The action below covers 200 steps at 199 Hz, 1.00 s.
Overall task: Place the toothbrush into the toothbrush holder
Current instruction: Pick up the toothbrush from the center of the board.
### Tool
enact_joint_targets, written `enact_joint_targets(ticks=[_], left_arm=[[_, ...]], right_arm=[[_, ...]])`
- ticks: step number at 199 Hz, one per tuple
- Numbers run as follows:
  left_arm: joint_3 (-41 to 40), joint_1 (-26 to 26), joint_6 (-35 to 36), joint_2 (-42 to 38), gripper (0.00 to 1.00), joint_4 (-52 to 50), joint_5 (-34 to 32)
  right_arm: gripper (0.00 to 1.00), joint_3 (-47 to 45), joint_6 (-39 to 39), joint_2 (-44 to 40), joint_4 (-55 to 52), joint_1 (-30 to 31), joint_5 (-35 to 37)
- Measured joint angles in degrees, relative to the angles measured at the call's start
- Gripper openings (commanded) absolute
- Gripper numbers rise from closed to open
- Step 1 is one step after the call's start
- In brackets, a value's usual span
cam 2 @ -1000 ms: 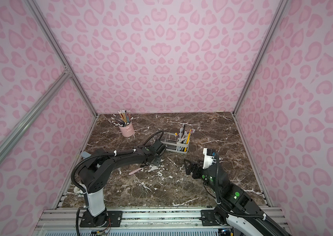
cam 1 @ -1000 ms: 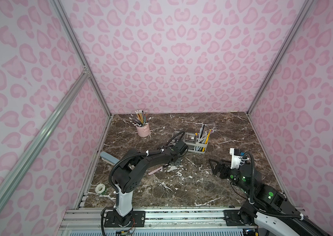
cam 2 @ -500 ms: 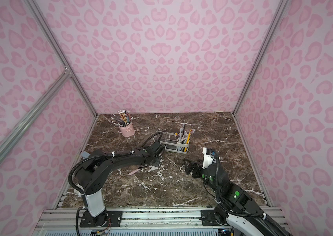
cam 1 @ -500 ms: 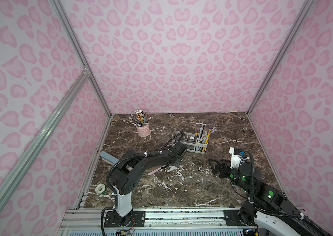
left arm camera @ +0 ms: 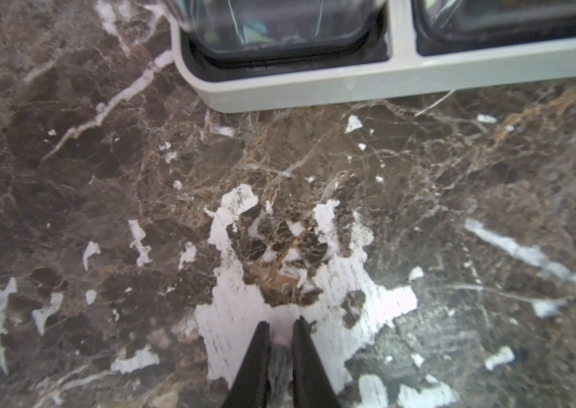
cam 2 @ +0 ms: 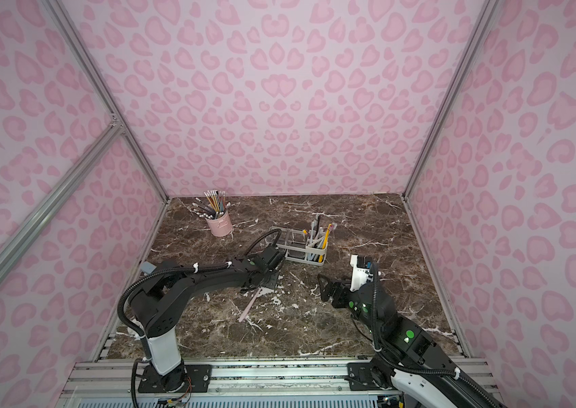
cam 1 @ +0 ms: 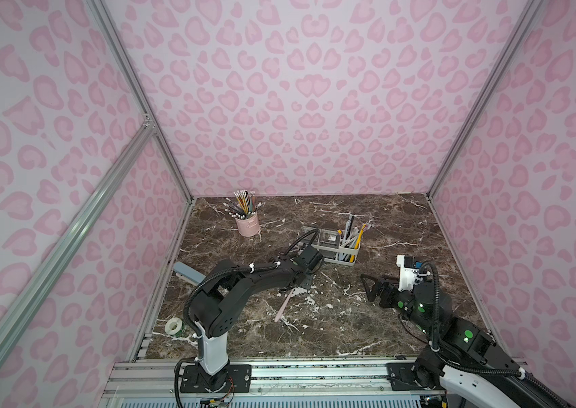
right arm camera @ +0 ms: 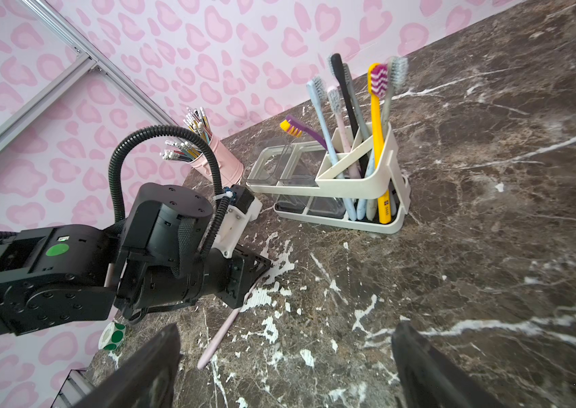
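Observation:
A pale pink toothbrush [cam 1: 284, 305] [cam 2: 249, 305] [right arm camera: 221, 335] lies flat on the marble table, handle pointing toward the front. My left gripper [cam 1: 303, 282] [cam 2: 271, 281] [left arm camera: 282, 323] is down at its head end, jaws closed to a narrow gap with the pink head and grey bristles [left arm camera: 280, 341] between them. The toothbrush holder [cam 1: 345, 262] [cam 2: 311, 260] [left arm camera: 314, 90] [right arm camera: 360, 183], a white caddy with clear boxes and several brushes upright in it, stands just behind. My right gripper [cam 1: 368, 287] [cam 2: 323, 288] [right arm camera: 286, 326] hovers open to the right, holding nothing.
A pink cup of pencils [cam 1: 247, 224] [cam 2: 219, 226] [right arm camera: 224, 160] stands at the back left. A tape roll [cam 1: 174, 325] with green dots [right arm camera: 113, 335] and a grey-blue block [cam 1: 187, 273] lie by the left wall. Pink walls close three sides.
My left gripper's jaws have closed in on the toothbrush's head. The toothbrush still rests on the table, and the right arm has not moved.

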Motion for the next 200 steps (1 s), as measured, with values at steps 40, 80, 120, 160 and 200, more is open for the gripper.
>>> enact_joint_targets(ticks=[40,80,120,160,200], left_arm=[[0.0,0.2,0.0,-0.2,0.12,-0.2,0.2],[0.6,0.8,0.0,-0.7,0.03,-3.8,-0.7],[2.0,0.9,-0.2,-1.7,0.03,-10.0,-1.6],[4.4,1.0,-0.9,-3.7,0.03,-18.9,-0.8],[8.1,1.0,-2.3,-6.1,0.03,-20.3,-0.8]], right_arm=[[0.95,-0.1,0.1,-0.2,0.0,0.0,0.0],[0.95,-0.5,0.4,0.1,0.1,0.0,0.0],[0.95,-1.2,0.5,0.6,0.5,0.0,-0.3],[0.95,-3.6,0.9,1.9,2.6,0.0,-2.0],[0.95,-7.4,1.3,3.8,6.8,0.0,-6.8]])
